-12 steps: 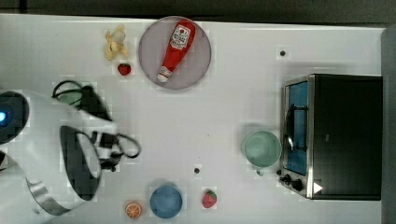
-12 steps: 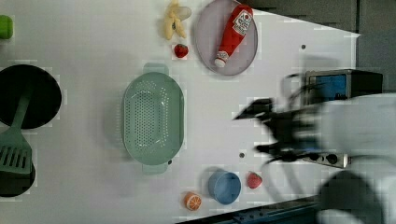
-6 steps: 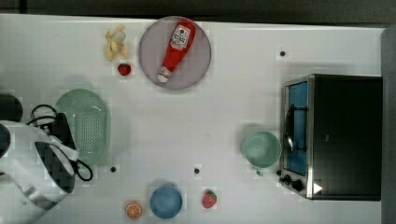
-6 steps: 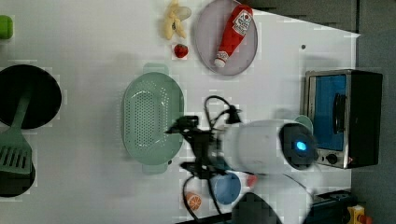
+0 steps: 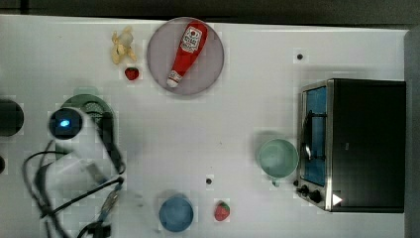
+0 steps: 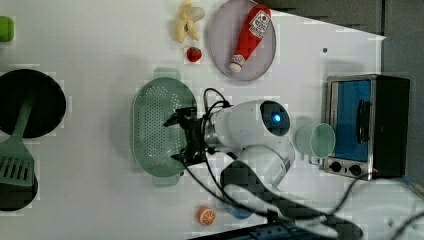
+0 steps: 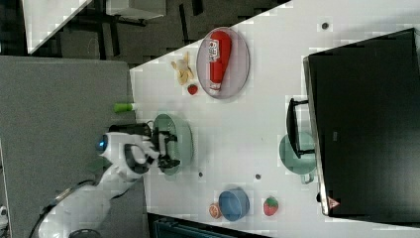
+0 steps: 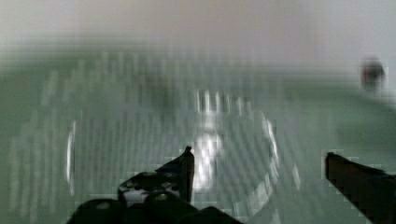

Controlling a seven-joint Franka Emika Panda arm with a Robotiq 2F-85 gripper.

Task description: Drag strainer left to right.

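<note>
The strainer (image 6: 150,120), a pale mint-green oval colander with many small holes, lies on the white table at the left view's centre left. My gripper (image 6: 175,140) hangs over the strainer's side nearest the arm, open, its two black fingers spread above the bowl with nothing between them. In the top view the white arm (image 5: 74,134) covers most of the strainer (image 5: 84,95). From the right view, the gripper (image 7: 169,148) also sits over the strainer (image 7: 182,134). Up close, the wrist view has the open gripper (image 8: 261,172) just above the green perforated strainer (image 8: 140,116).
A lilac plate (image 6: 225,30) holds a ketchup bottle (image 6: 248,37), with a banana (image 6: 186,22) and strawberry (image 6: 194,54) beside it. A mint cup (image 6: 320,141) stands by the toaster oven (image 6: 365,125). A blue bowl (image 5: 176,214), another strawberry (image 5: 222,210) and an orange slice (image 6: 205,215) lie near the table edge. A black pan (image 6: 30,102) sits at the left view's left.
The arm has come down to the strainer and now hovers over it. The gripper stayed open. The strainer has not moved.
</note>
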